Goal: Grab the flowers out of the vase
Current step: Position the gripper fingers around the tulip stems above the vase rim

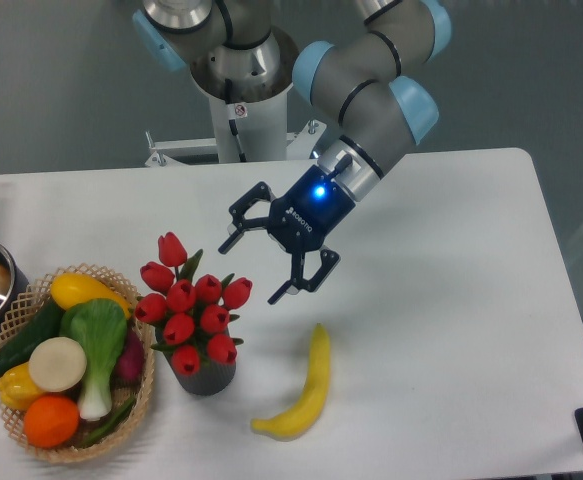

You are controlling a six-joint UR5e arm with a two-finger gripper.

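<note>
The gripper (250,269) hangs just right of and slightly above the flowers (193,304), tilted toward them with its jaws spread wide and holding nothing, a pose that looks meant to close around the bunch from the side. The flowers stand upright in the vase (204,377) on the white table (451,300), between the wicker basket (143,400) of vegetables and the banana (304,389): red tulip heads packed close, green leaves poking out (stems hidden inside the dark ribbed vase).
</note>
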